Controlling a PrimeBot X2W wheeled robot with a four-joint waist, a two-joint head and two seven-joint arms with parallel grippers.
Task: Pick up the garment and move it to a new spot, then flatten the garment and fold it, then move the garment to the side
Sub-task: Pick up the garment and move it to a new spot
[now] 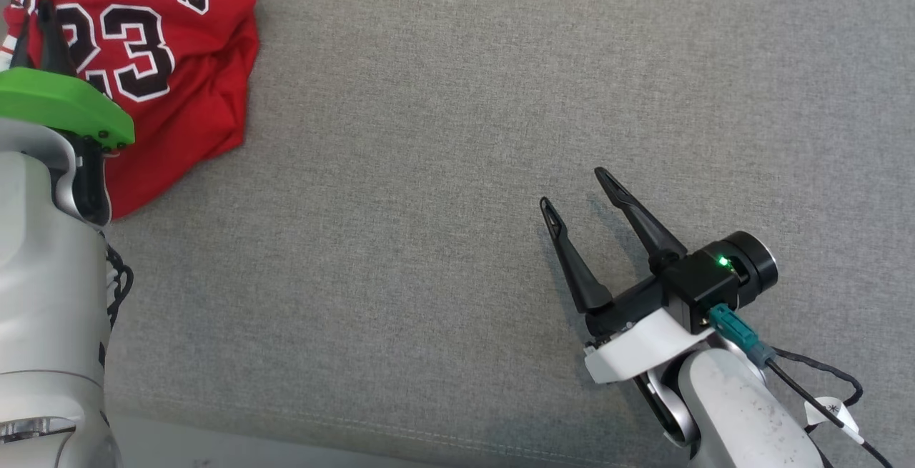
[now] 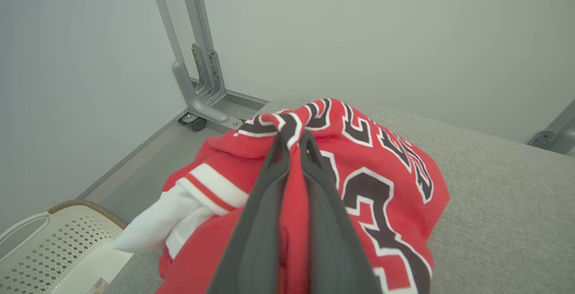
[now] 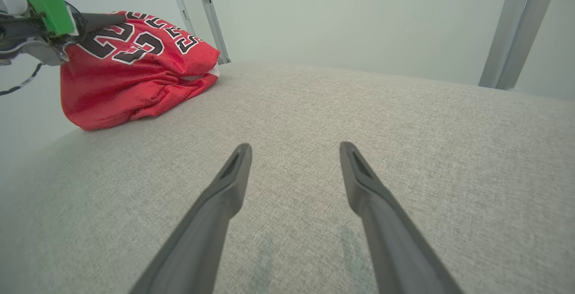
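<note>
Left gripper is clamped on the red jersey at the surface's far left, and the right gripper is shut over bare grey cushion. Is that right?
Not quite. The right gripper is open, its two fingers spread apart over the bare grey cushion, as the right wrist view shows. The rest holds: the left gripper is clamped on the red jersey.

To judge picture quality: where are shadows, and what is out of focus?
Head view: even light; faint shadow beside the jaws of the right gripper. Left wrist view: left gripper near the lens blurred, jersey sharper. Right wrist view: two faint shadows on the grey cushion.
</note>
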